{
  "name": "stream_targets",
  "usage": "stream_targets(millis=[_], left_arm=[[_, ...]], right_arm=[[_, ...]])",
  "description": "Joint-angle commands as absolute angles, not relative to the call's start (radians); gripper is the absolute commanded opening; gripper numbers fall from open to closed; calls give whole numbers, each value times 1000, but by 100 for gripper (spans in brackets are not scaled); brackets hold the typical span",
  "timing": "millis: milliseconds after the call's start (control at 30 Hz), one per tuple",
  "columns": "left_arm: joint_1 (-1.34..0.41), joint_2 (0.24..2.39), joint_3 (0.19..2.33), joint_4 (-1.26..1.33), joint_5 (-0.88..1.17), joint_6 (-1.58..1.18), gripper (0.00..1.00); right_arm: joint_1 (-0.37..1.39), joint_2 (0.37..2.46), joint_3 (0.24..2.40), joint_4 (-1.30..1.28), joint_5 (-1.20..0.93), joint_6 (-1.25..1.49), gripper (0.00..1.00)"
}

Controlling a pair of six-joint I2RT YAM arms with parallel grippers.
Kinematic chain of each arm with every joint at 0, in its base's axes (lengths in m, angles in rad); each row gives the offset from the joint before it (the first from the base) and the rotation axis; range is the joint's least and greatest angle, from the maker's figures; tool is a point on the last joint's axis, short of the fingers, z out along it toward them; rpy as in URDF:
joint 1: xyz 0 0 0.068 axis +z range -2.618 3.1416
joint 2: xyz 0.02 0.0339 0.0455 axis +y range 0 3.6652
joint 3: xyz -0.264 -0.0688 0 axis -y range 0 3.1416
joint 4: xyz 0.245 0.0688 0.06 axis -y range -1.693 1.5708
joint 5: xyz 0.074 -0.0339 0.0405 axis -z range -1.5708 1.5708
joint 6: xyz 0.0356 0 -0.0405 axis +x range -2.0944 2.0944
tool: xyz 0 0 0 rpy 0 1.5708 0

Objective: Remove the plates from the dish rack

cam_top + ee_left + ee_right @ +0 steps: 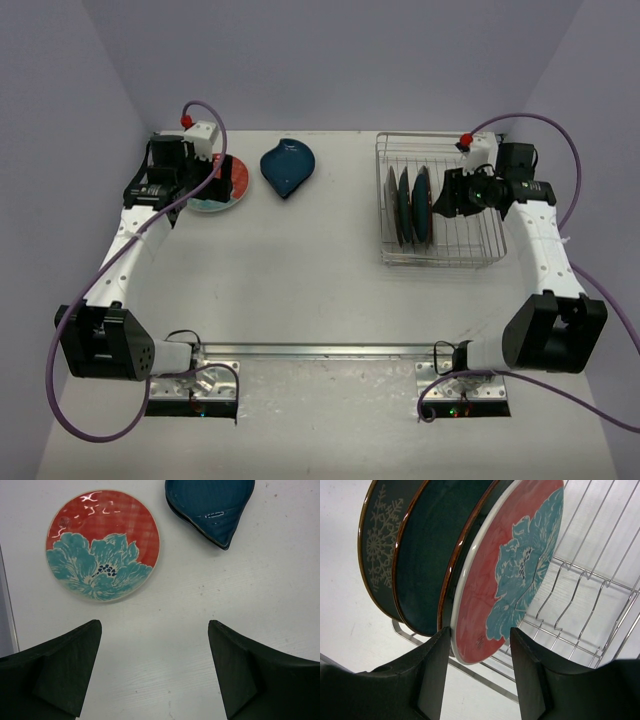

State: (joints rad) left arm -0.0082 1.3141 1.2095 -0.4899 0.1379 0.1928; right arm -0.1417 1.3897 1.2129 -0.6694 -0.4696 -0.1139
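We unload rack (480, 240): right gripper (480, 632) straddles rim of red flowered plate (515, 575) standing in it; clamped or not, we cannot tell. Left gripper (154, 630) spread, empty. Next: firm pinch, straight lift clear of wires.

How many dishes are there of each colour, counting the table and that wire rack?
Red flowered plates: 2
Teal plates: 2
Dark snowflake plate: 1
Blue leaf-shaped dish: 1
Total: at least 6

White perforated arms (118, 255), black joints (100, 343), purple cables (62, 425).
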Motion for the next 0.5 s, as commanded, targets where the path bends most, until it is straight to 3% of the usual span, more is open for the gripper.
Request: stream_targets(millis=[0,467], left_arm=[[-18,1315,1227,-454,138,179,85],[-18,1322,1229,-451,126,160,86]], right_arm=[[-145,1405,1247,-629,-456,-133,50],[-92,1450,1269,-597,-312,-64,47]])
